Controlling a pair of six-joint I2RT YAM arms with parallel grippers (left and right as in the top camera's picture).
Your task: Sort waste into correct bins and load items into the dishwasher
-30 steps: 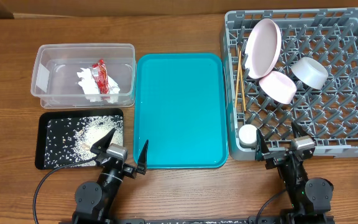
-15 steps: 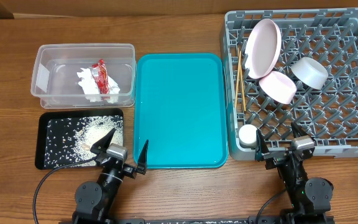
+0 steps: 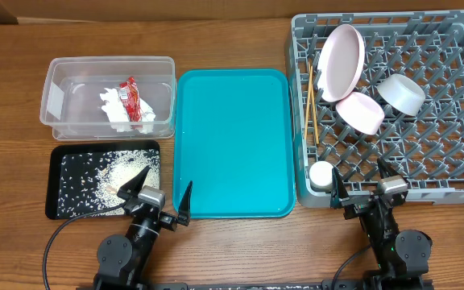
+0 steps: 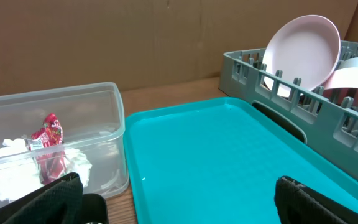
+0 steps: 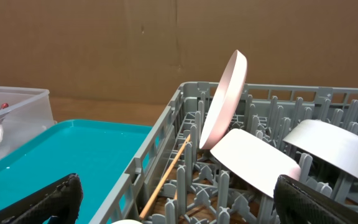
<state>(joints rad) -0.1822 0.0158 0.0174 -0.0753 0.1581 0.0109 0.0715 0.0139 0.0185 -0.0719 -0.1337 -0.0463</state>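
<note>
left gripper [image 3: 166,180] is wide open and empty, with one finger over the near right corner of the black tray [image 3: 55,184] and the other over the near left corner of the teal tray [image 3: 232,145]. right gripper [image 3: 359,182] is also spread wide and holds nothing; it sits at the near left corner of the dish rack [image 3: 457,165], just beside the white cup [image 3: 322,176]. rice scraps [image 3: 113,173] lie in the black tray; the red wrapper [image 3: 133,95] and tissue [image 3: 113,111] are in the clear tub [image 3: 53,113]. the plate [image 3: 341,60] stands on edge in the rack, with the pink bowl [image 3: 359,113] leaning below it and the silvery bowl [image 3: 401,93] to the right. chopsticks [image 3: 311,105] lie along the rack's left wall. the teal tray is bare, with open room between the arms. wooden table [image 3: 232,246], with a cardboard wall behind it in the wrist views.
</note>
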